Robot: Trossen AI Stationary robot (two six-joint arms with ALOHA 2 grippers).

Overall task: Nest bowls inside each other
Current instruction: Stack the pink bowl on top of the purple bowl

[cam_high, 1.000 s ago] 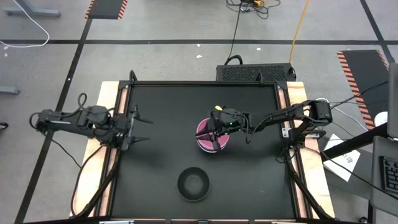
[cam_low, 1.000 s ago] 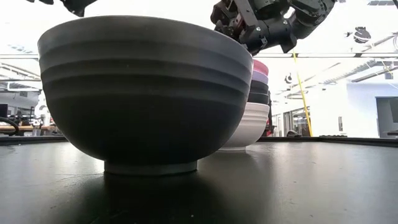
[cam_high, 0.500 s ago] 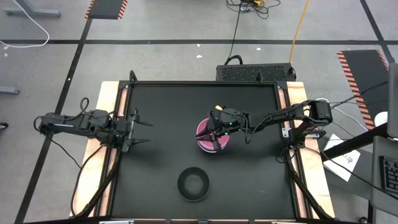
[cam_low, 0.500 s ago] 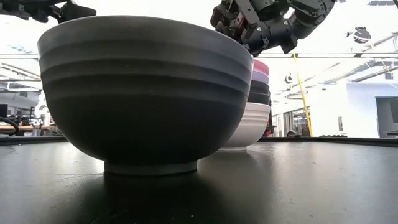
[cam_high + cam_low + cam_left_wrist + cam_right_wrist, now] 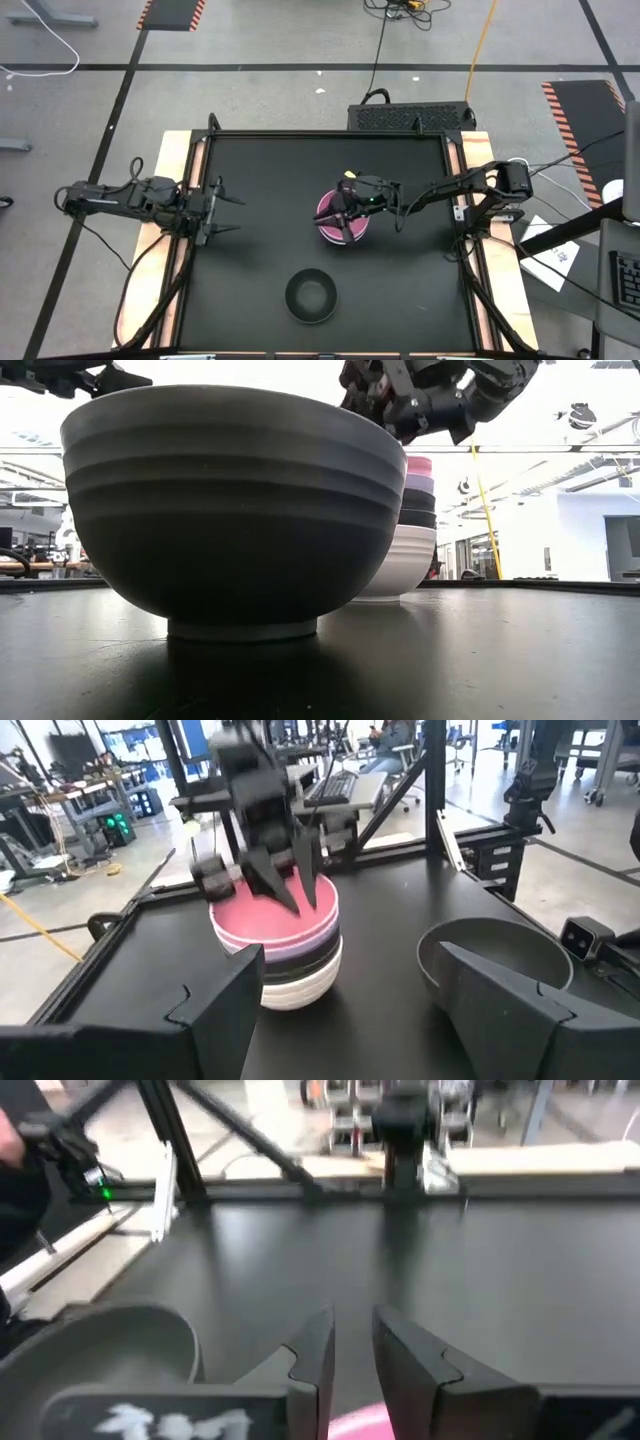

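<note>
Desk (image 5: 270, 180): black top.
Stack of bowls (image 5: 340, 222): mid-desk, pink uppermost, then lavender, black, white at the bottom.
Loose black bowl (image 5: 310, 297): near the front edge, well apart from the stack, upright.
Right hand (image 5: 338, 222): directly over the pink bowl, fingers nearly together, gripping nothing visible.
Left hand (image 5: 228, 213): at the desk's left edge, fingers spread wide, empty.

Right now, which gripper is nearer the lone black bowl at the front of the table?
Right. The right gripper hovers over the pink-topped stack, just behind the black bowl. The left gripper waits near the table's left edge, farther off.
</note>
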